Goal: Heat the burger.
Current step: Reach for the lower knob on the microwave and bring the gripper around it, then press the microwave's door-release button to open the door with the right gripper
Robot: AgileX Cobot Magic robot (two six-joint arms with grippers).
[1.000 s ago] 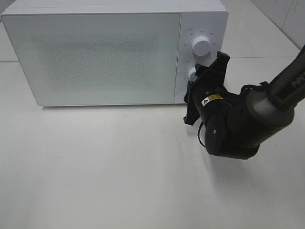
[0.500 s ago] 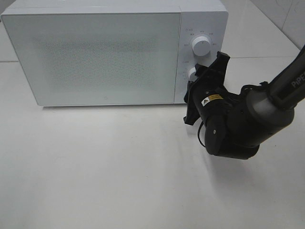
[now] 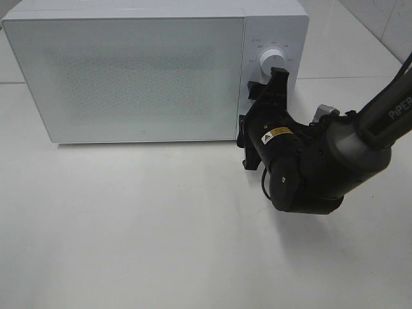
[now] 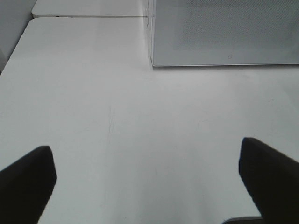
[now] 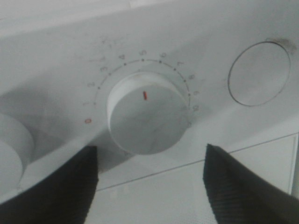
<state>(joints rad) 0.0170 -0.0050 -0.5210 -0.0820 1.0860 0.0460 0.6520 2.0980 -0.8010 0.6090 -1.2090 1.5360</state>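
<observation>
The burger is hidden; the white microwave (image 3: pixel 129 71) stands shut with its frosted door (image 4: pixel 224 32) closed. My right gripper (image 3: pixel 261 106) is open at the control panel, below the upper knob (image 3: pixel 273 61). In the right wrist view its fingers (image 5: pixel 60 186) stand on either side of the lower dial (image 5: pixel 147 119) without touching it. The dial's red mark points at about 5. My left gripper (image 4: pixel 149 182) hangs open over bare table, nothing between its fingers.
A round button (image 5: pixel 259 72) sits beside the lower dial, and the edge of the other knob (image 5: pixel 11 140) shows on the opposite side. The white table (image 3: pixel 129 225) stretches in front of the microwave. The right arm (image 3: pixel 360 138) reaches in from the right.
My right gripper has opened off the lower dial and shifted a little left and up along the panel. The left gripper has not moved.
</observation>
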